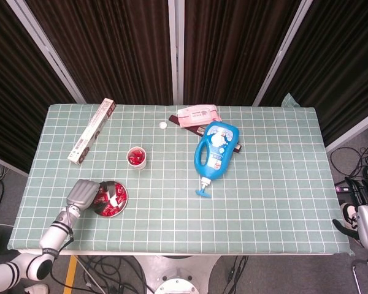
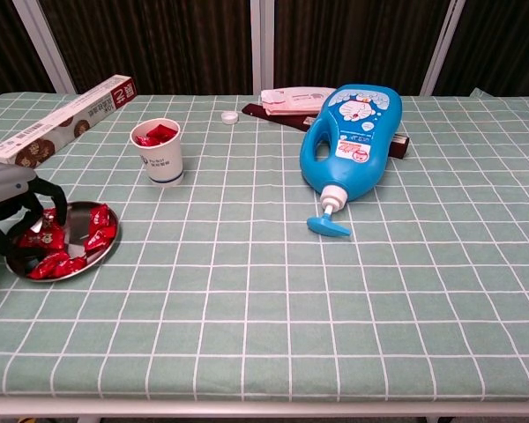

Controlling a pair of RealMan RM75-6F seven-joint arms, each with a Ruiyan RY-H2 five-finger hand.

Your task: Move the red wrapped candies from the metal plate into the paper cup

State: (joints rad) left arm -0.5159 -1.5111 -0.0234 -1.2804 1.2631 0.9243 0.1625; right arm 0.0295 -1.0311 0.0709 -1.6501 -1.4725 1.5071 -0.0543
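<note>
Green checked tablecloth against dark curtains, and we're mid-pick. Our left hand sits over the near-left side of the metal plate, fingers curled down into the pile of red candies; one candy looks pinched between thumb and a finger, but we can't confirm a firm hold from either view. The paper cup stands upright just beyond the plate and already has a few red candies inside, so we judge the task partly done, with several still on the plate. Next move: lift clear of the rim, carry up and right over the cup mouth, and release without knocking the cup. Our right hand is off the table's right side.
</note>
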